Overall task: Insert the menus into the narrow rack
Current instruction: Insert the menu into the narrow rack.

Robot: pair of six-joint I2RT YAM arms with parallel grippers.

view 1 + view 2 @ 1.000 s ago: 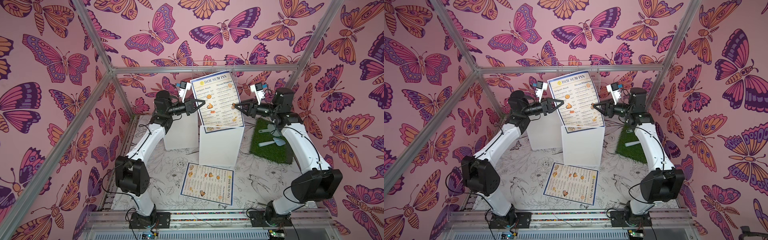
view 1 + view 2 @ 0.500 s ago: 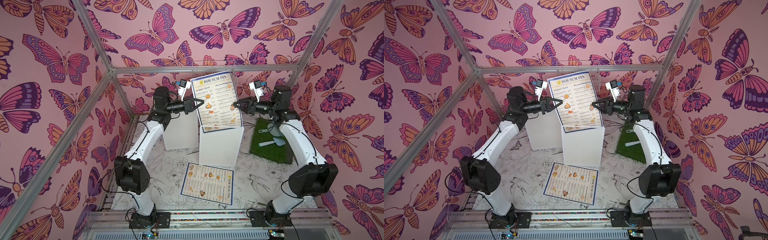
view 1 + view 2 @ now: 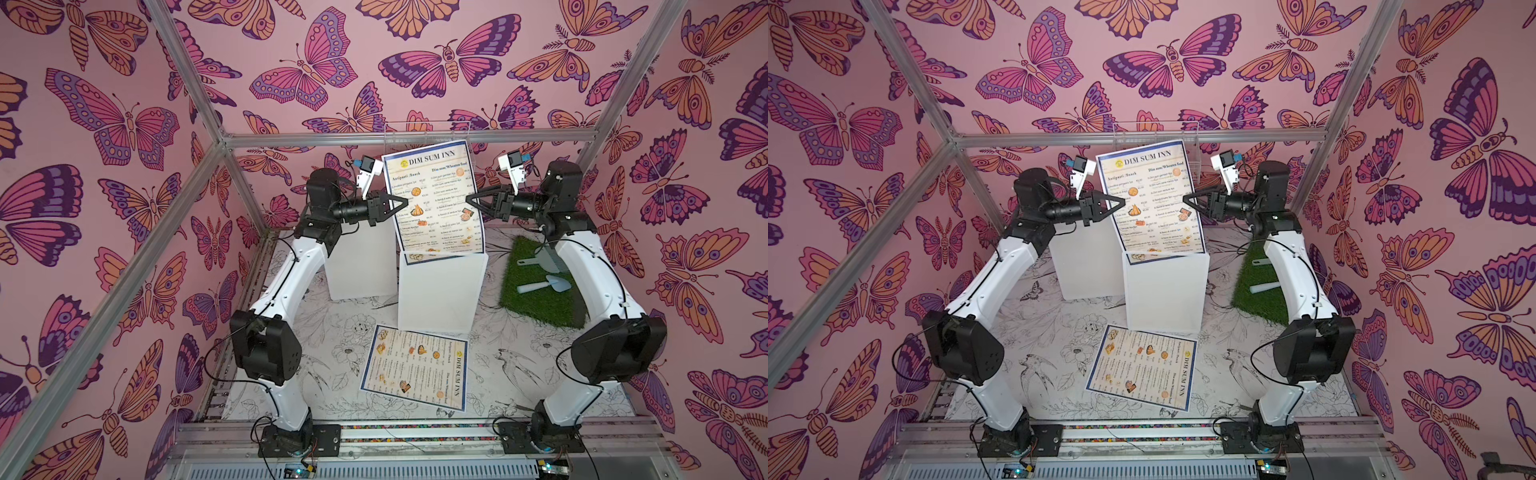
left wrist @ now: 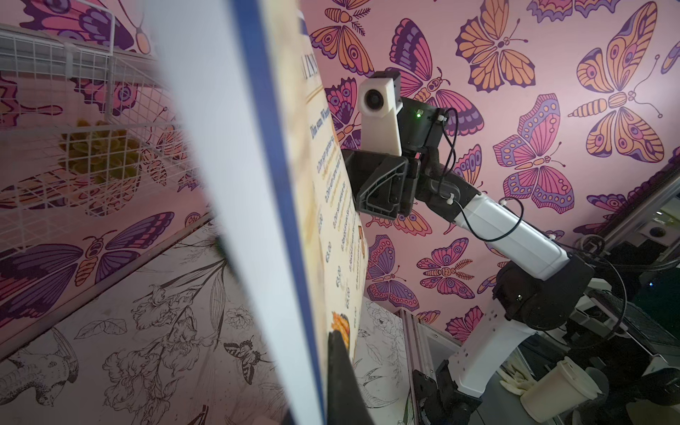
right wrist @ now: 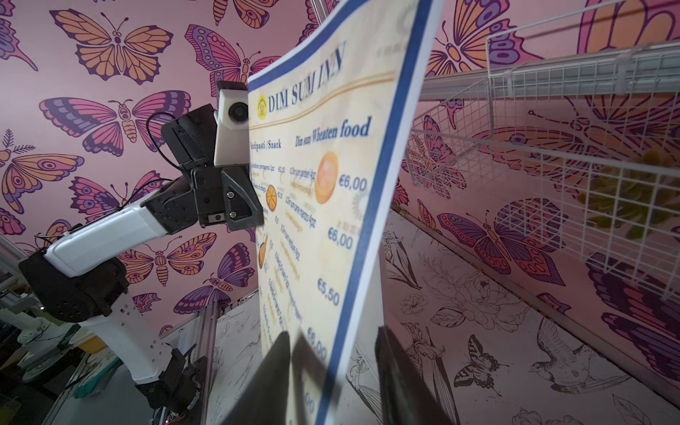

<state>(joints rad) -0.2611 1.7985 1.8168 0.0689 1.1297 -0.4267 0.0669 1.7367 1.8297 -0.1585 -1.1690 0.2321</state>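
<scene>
One of the menus (image 3: 434,199) (image 3: 1150,199) stands upright, slightly bowed, over a white box (image 3: 440,291). My left gripper (image 3: 405,203) (image 4: 329,342) is shut on its left edge. My right gripper (image 3: 468,198) (image 5: 333,335) straddles the right edge with its jaws apart and a gap beside the sheet. The other menu (image 3: 415,370) (image 3: 1142,365) lies flat on the table in front of the box. The narrow rack (image 5: 552,147) (image 4: 92,110) is white wire, fixed to the back wall just behind the upright menu's top.
A second white box (image 3: 361,270) stands behind and left of the first. A green turf mat (image 3: 540,299) with a small pale shovel (image 3: 544,284) lies under the right arm. A yellow-green plant (image 5: 633,198) sits in a wire basket beside the rack.
My right gripper and the upright menu have crept slightly upward. The right arm's elbow has drawn in a little toward the middle.
</scene>
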